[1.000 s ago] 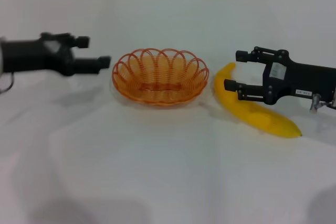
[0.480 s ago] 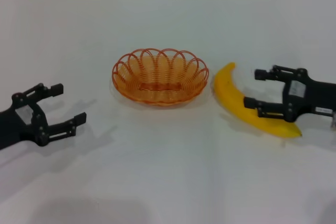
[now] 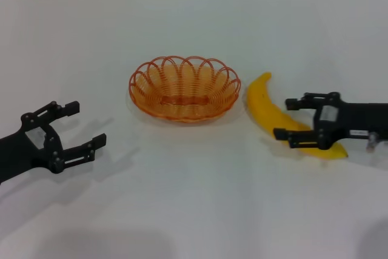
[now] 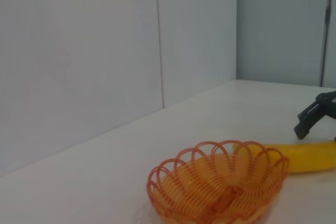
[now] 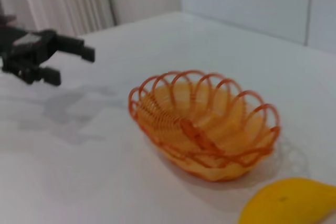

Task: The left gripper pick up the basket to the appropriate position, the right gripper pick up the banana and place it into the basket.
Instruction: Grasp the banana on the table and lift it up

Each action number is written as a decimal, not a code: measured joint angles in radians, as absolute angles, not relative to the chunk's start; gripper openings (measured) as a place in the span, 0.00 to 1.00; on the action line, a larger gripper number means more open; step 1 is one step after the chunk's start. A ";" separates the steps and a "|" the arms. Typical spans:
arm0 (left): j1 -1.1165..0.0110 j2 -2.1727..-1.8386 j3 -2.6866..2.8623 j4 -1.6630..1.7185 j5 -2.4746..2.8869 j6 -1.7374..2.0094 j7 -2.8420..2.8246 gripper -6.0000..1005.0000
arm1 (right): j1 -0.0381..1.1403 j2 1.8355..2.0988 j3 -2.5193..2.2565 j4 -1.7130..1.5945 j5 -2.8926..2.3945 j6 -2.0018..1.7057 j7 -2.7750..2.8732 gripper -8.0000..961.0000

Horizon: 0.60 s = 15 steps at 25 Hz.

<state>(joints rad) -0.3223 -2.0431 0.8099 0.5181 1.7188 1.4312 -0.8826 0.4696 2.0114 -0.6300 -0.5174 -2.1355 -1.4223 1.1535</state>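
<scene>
The orange wire basket [image 3: 183, 89] stands on the white table, empty. The yellow banana [image 3: 262, 102] lies just right of it. My right gripper [image 3: 285, 117] is open over the banana's middle, one finger on each side in the head view. I cannot tell whether it touches. My left gripper [image 3: 86, 124] is open and empty, front left of the basket and well apart from it. The left wrist view shows the basket [image 4: 220, 190], the banana [image 4: 310, 156] and a right finger [image 4: 314, 116]. The right wrist view shows the basket [image 5: 205, 124], the banana's end [image 5: 289, 203] and the left gripper [image 5: 71, 65].
The white table [image 3: 194, 210] runs to a pale wall at the back. Nothing else stands on it.
My left gripper has swung from beside the basket's left rim to the front left. My right gripper has moved nearer the front, along the banana. Basket and banana have not moved.
</scene>
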 joint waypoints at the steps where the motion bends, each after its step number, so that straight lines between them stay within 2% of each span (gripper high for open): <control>1: -0.324 -2.043 0.810 0.517 1.719 1.431 -0.881 0.89 | 0.475 2.016 -0.640 -0.517 -2.136 -1.409 1.154 0.71; 15: -0.327 -2.045 0.810 0.502 1.718 1.438 -0.858 0.89 | 0.486 2.023 -0.689 -0.509 -2.136 -1.296 1.234 0.70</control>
